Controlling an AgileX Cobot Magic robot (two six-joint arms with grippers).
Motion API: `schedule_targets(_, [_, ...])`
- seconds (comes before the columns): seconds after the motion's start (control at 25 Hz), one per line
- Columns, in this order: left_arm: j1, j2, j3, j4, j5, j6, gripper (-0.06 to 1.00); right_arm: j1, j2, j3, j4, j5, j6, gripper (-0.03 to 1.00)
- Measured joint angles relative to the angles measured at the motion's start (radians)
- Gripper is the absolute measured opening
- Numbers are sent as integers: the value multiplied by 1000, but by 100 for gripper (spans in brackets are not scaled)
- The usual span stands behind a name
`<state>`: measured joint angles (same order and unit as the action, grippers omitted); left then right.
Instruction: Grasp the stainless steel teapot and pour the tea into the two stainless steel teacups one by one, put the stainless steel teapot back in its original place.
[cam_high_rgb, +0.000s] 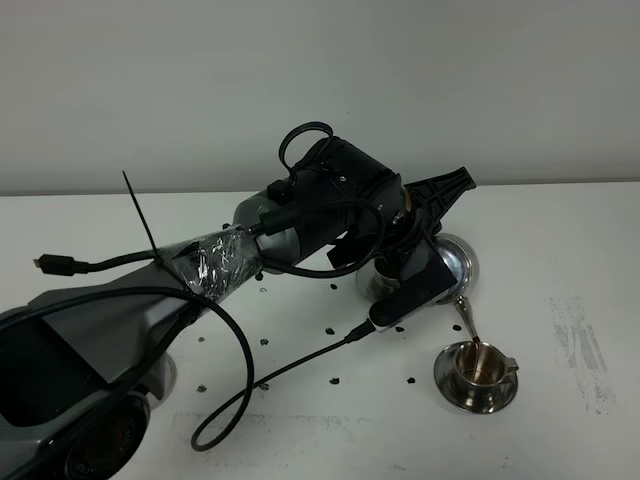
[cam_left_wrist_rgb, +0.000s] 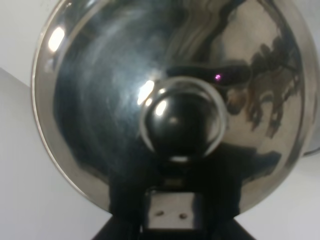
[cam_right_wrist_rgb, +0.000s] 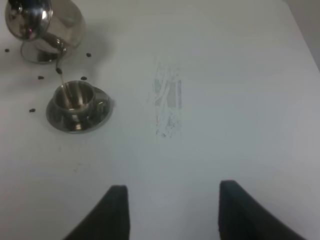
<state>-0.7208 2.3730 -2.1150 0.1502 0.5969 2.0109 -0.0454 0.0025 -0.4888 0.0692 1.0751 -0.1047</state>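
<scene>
My left gripper (cam_high_rgb: 425, 262) is shut on the handle of the stainless steel teapot (cam_high_rgb: 452, 262), which hangs tilted with its thin spout (cam_high_rgb: 466, 318) down over a teacup (cam_high_rgb: 482, 362). That small steel cup stands on its saucer (cam_high_rgb: 450, 392) and holds reddish-brown tea (cam_high_rgb: 480, 368). The left wrist view is filled by the teapot's domed lid and knob (cam_left_wrist_rgb: 181, 120). From the right wrist view, the teapot (cam_right_wrist_rgb: 27, 20) pours a thin stream into the teacup (cam_right_wrist_rgb: 74, 96). Under the pot lies a steel saucer (cam_right_wrist_rgb: 37, 54); the other teacup is hidden. My right gripper (cam_right_wrist_rgb: 172, 212) is open and holds nothing.
The left arm (cam_high_rgb: 300, 225) stretches across the white table from the lower left, trailing a black cable loop (cam_high_rgb: 235, 400). Small dark specks (cam_high_rgb: 333, 381) dot the tabletop. A grey scuff mark (cam_high_rgb: 580, 350) lies to the right of the teacup.
</scene>
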Motion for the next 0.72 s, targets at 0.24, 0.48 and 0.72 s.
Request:
schedule_targets(0.24, [-3,0,0,1,-14,18,25,0,0,0,0,0,0,43])
schedule_targets(0.48, [-3,0,0,2,-16,25,25,0,0,0,0,0,0,43])
schedule_targets(0.72, [-3,0,0,22,-17,26,25,0,0,0,0,0,0,43])
